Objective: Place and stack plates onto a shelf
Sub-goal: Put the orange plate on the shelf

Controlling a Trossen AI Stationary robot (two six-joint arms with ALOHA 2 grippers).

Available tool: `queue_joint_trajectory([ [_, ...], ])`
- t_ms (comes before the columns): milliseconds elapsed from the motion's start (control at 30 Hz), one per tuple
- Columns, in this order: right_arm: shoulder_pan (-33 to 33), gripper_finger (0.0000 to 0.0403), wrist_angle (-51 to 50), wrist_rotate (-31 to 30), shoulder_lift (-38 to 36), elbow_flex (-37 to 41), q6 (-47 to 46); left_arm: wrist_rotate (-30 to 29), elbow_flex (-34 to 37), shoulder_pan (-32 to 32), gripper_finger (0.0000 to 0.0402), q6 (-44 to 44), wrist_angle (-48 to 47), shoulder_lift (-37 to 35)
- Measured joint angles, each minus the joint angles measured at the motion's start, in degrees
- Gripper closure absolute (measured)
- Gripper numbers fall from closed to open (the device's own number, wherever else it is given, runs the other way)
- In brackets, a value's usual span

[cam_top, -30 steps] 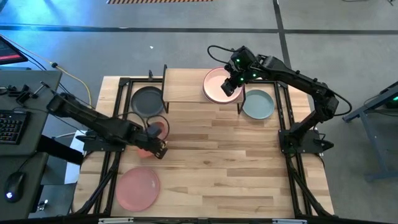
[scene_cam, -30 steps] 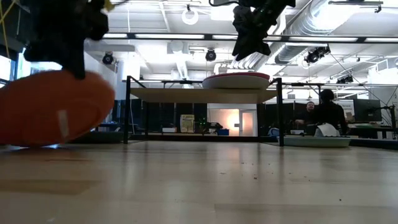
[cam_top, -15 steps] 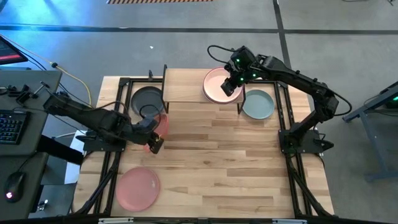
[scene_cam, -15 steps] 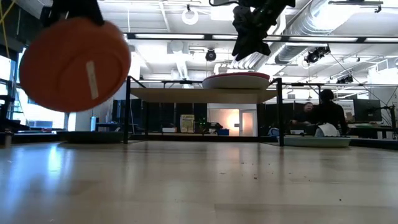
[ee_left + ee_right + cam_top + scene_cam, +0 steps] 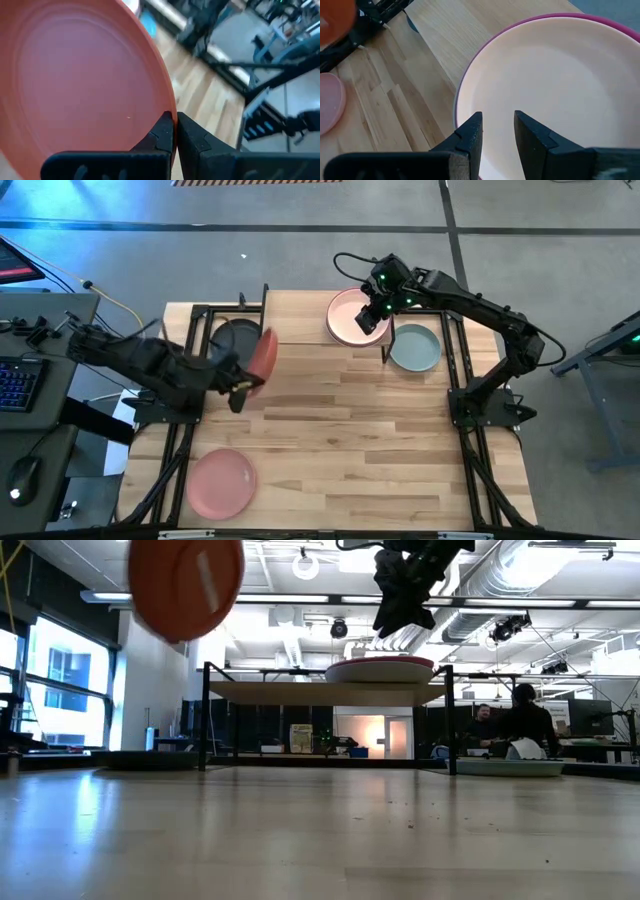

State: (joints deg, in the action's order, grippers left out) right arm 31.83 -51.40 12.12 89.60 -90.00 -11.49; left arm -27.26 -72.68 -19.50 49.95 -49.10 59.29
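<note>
The terracotta plate point(image 5: 262, 354) has risen off the worktop point(image 5: 360, 440), tilted on edge beside the shelf point(image 5: 300, 320), left gripper point(image 5: 174, 131) jaws pinching its rim. Right gripper point(image 5: 497, 131) jaws spread above the cream plate point(image 5: 555, 95) on the shelf.

Terracotta plate point(image 5: 75, 85) cut off by the left wrist picture's edge, dark grey plate point(image 5: 232, 338) partly hidden behind it in the high view

a slatted light-wood tabletop point(image 5: 340, 430) on a black metal frame point(image 5: 470, 405). to its left, a desk with a keyboard point(image 5: 15, 380) and a mouse point(image 5: 24, 477). beyond the table, two seated people point(image 5: 510, 720), ceiling ducts point(image 5: 530, 580) and bright windows point(image 5: 60, 690).
</note>
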Motion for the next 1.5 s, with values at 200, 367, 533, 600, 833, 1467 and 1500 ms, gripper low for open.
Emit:
queue_joint_trajectory([
  [200, 0.0, 0.0311, 0.0, 0.0, 0.0, 0.0, -0.25, -1.15, -3.4, 5.58, 0.0401, -14.63, -0.08, 0.0],
  [367, 0.0, 0.0311, 0.0, 0.0, 0.0, 0.0, -0.34, -0.04, -3.53, 12.29, 0.0401, -29.32, -0.09, 0.11],
  [533, 0.0, 0.0311, 0.0, 0.0, 0.0, 0.0, -0.85, 2.15, -3.53, 19.64, 0.0401, -42.75, 0.65, 0.89],
  [600, 0.0, 0.0311, 0.0, 0.0, 0.0, 0.0, -1.61, 4.27, -3.53, 22.7, 0.0401, -47.8, 2.35, 1.52],
  [833, 0.0, 0.0311, -0.19, -0.15, 0.0, 0.0, -4.12, 13.09, -3.53, 33.25, 0.0401, -60.31, 5.98, 5.06],
  [1467, -0.13, 0.0311, -6.33, -3.04, 0.0, 0.0, -12.68, 22.5, -3.48, 41.74, 0.0402, -76.73, 6.12, 20.57],
  [1500, -0.13, 0.0311, -6.34, -3.04, 0.0, 0.0, -12.7, 22.5, -3.48, 41.74, 0.0402, -76.75, 5.68, 21.14],
])
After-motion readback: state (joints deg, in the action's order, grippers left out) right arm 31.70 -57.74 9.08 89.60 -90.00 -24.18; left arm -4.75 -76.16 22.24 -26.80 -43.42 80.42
